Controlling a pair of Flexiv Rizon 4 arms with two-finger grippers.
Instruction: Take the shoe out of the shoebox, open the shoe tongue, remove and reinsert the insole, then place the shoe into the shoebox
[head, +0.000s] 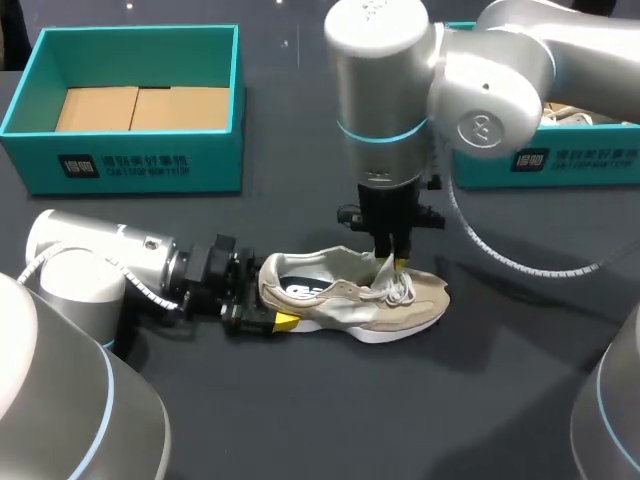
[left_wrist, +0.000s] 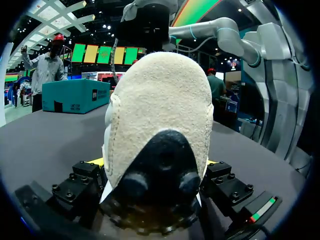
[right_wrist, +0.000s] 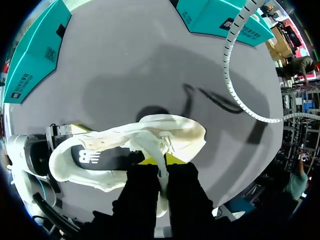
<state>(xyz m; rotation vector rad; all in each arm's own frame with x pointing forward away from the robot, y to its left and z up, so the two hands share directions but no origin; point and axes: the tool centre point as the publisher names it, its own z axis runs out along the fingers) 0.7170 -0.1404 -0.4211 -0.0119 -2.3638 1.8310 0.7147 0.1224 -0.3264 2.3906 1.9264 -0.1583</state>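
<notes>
Left fingers (head: 285, 322) clamp shoe (head: 335, 298) heel

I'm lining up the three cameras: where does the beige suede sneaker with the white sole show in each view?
Head view: beige suede sneaker, middle of the picture.
Left wrist view: its heel, inside the left gripper.
Right wrist view: sneaker under the right gripper.
Shared landmark: left gripper clamping the heel.

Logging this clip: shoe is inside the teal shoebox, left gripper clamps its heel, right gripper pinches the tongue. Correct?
No. Head view shows the shoe on the table, outside the teal shoebox; left gripper clamps its heel, right gripper pinches the tongue.
</notes>
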